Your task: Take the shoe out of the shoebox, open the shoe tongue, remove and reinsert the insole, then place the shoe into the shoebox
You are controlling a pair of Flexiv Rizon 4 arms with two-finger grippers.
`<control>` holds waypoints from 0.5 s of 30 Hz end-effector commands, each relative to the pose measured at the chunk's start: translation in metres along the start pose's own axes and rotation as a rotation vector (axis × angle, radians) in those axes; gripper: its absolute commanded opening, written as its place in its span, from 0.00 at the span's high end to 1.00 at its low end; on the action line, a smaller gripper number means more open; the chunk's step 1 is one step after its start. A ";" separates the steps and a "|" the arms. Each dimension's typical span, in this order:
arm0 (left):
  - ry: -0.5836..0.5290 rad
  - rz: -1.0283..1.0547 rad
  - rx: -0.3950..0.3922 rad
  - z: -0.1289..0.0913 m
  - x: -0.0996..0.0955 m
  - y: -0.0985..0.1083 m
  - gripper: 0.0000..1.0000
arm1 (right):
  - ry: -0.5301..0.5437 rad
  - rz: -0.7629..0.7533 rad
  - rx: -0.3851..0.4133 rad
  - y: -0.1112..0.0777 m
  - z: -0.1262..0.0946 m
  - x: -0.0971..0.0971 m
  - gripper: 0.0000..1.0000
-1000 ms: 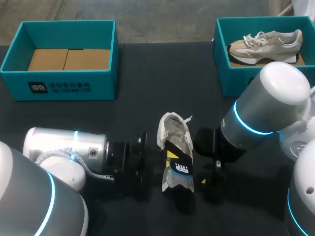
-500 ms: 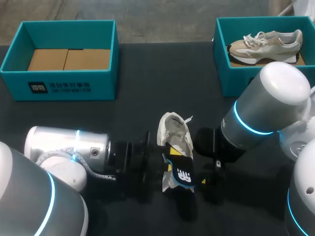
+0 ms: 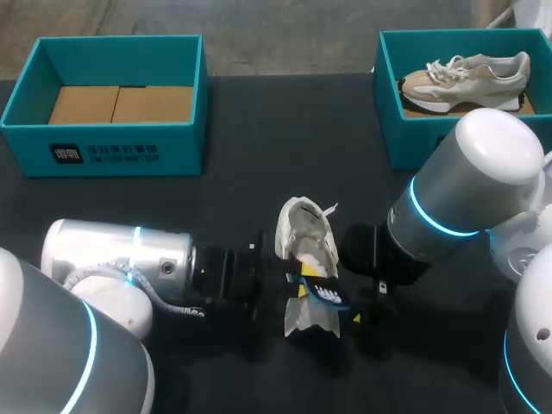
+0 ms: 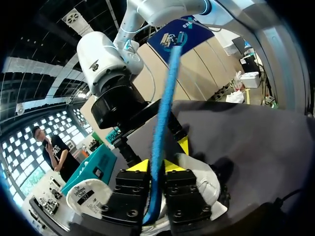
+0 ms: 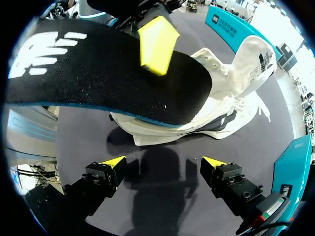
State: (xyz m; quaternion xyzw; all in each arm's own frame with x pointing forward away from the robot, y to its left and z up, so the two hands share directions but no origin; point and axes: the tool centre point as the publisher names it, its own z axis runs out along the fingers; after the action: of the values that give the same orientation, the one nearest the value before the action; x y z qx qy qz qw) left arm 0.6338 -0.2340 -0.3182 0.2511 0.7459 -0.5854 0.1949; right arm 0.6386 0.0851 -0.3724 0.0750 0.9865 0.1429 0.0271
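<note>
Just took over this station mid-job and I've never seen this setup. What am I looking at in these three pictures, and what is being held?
You are driving two robot arms at a dark table. The wide picture looks down from above and behind them; the two round ones come from cameras on each wrist, looking along the fingers. The left pincer is shut on the insole, seen edge-on in its own view as a blue strip between the yellow tips. The right pincer is open and empty, with the insole's black face and the white shoe ahead of it. That shoe lies mid-table between the arms. At the back, the left shoebox holds no shoe; the right shoebox holds a tan shoe.
</note>
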 end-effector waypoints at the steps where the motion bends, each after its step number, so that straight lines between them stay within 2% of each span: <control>1: 0.012 -0.002 -0.002 0.001 0.001 -0.002 1.00 | -0.001 0.000 -0.001 0.000 0.002 0.001 0.00; 11: 0.003 -0.016 0.022 0.001 0.002 0.013 1.00 | -0.001 0.000 -0.001 0.000 0.002 0.001 0.00; 15: -0.014 -0.025 0.009 0.001 0.001 0.021 1.00 | -0.001 0.000 -0.001 0.000 0.002 0.001 0.00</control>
State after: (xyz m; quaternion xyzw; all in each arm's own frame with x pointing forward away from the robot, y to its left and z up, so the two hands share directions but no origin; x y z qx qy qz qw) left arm 0.6443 -0.2279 -0.3309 0.2398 0.7460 -0.5917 0.1896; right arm 0.6386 0.0851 -0.3724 0.0750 0.9865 0.1429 0.0271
